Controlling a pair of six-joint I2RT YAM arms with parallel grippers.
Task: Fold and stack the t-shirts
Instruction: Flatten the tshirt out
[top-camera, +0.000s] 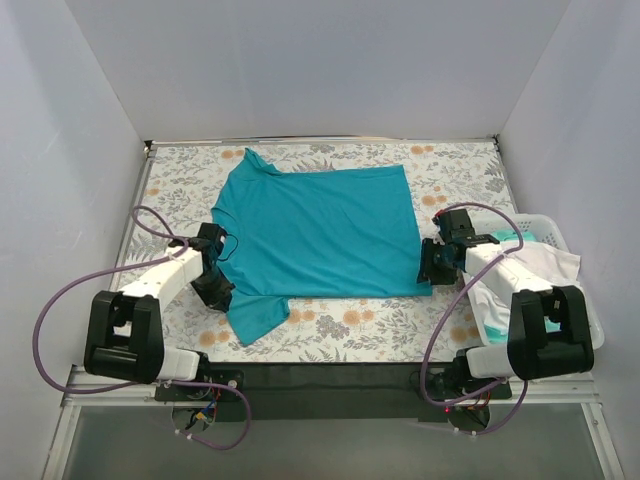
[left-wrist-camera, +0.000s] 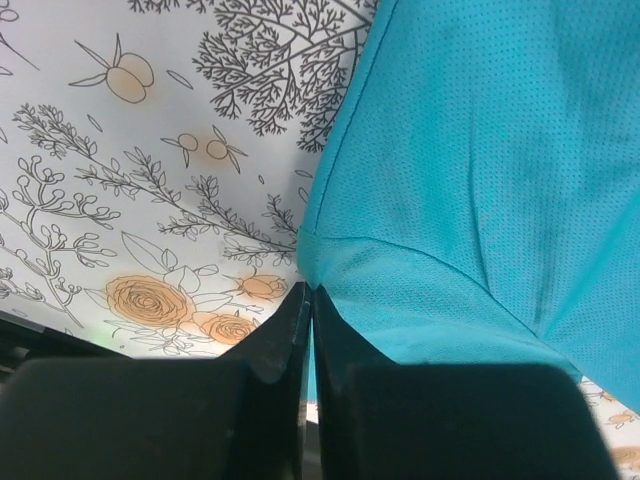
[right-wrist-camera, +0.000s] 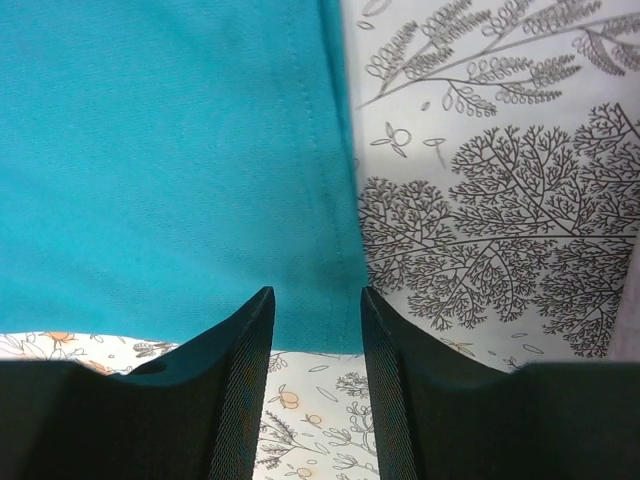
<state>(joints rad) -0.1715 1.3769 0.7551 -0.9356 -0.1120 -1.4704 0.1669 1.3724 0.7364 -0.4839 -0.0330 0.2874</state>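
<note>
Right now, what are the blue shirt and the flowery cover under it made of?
The blue shirt looks like soft, matte, sporty knit: tiny holes dot it, and its hem is stitched. The flowery cover looks smooth and printed; cloth or plastic, I cannot tell.

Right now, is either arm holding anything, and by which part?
The left gripper is shut on the teal-blue cloth t-shirt, pinching its edge at the sleeve seam. The right gripper is open over the hem, holding nothing.

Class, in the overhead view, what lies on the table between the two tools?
A solid teal-blue short-sleeved cloth t-shirt, spread flat, fills the stretch between the left tool and the right tool; the top external view shows it.
</note>
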